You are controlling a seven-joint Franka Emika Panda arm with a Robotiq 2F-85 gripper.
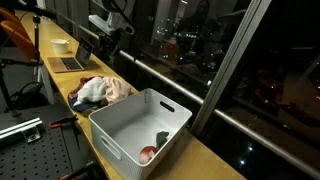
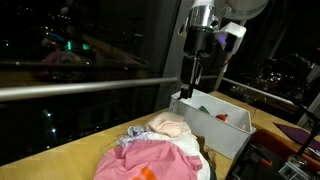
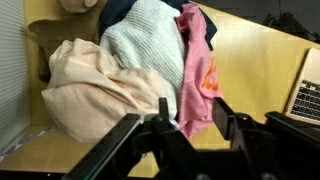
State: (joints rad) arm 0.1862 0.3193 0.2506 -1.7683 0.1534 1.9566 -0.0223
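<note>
Wooden worktop [image 3: 262, 62] | clothes pile [image 3: 120, 75] lies on it, just beside white bin [image 1: 112, 138] | wrist view: pile at 12 o'clock of tool [image 3: 185, 135] | tool jaws apart, empty, above pile

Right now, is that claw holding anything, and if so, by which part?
Nothing is held. The gripper hangs above the pile of clothes, its jaws apart with nothing between them.
</note>
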